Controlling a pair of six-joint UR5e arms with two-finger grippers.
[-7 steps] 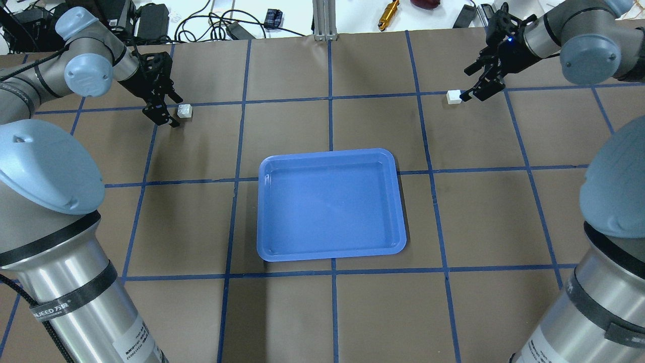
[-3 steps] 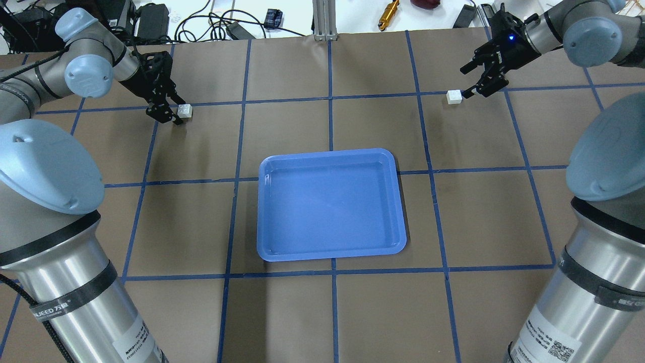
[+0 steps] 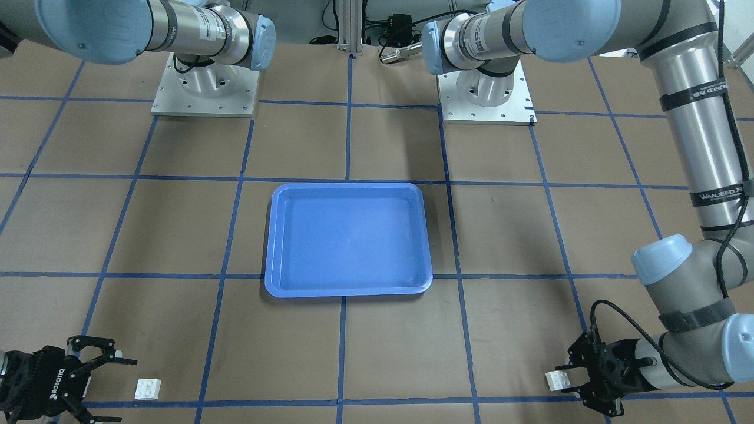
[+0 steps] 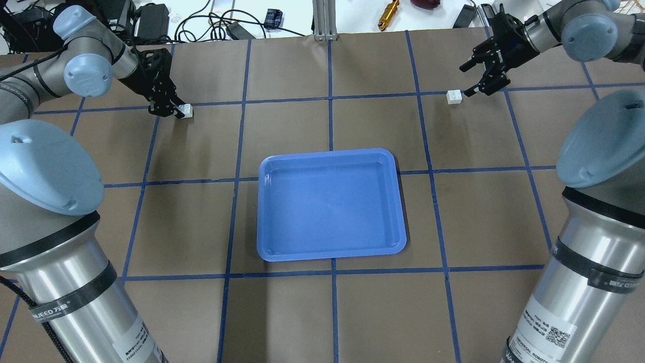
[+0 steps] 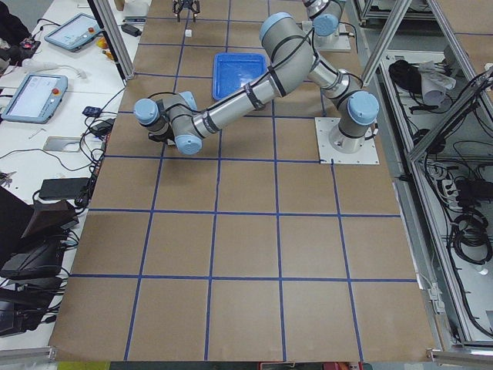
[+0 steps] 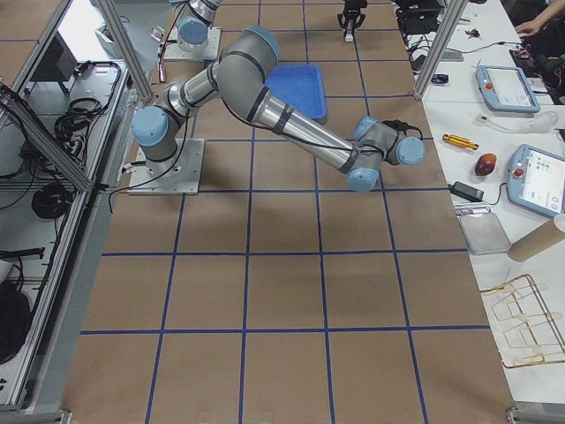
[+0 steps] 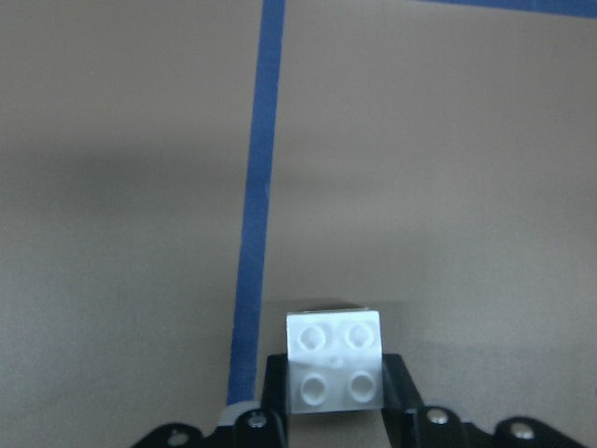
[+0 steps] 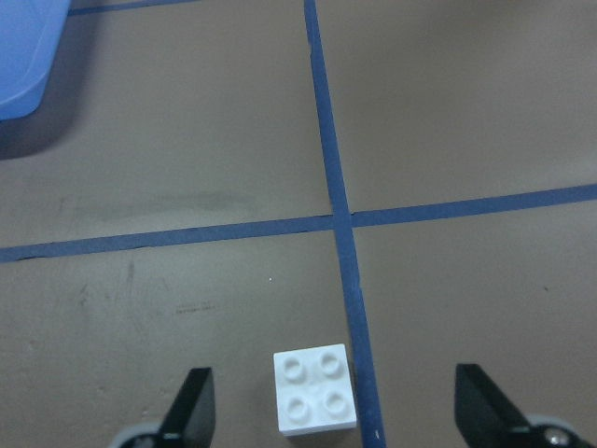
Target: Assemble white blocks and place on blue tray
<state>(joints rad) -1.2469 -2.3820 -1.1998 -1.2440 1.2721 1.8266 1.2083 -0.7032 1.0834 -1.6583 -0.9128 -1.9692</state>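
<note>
My left pincer (image 7: pixel 334 378) is narrow, clamped on the left block (image 7: pixel 334 362). Its 2 fingers press opposite sides of the block, which sits on the counter (image 4: pixel 352 312) beside a blue tape line. My right pincer (image 8: pixel 340 406) is spread wide. The right block (image 8: pixel 315 390) lies on the counter below and ahead of its 2 fingertips, touching neither. The 2 blocks are well apart, both beyond the blue tray (image 4: pixel 259 201).
</note>
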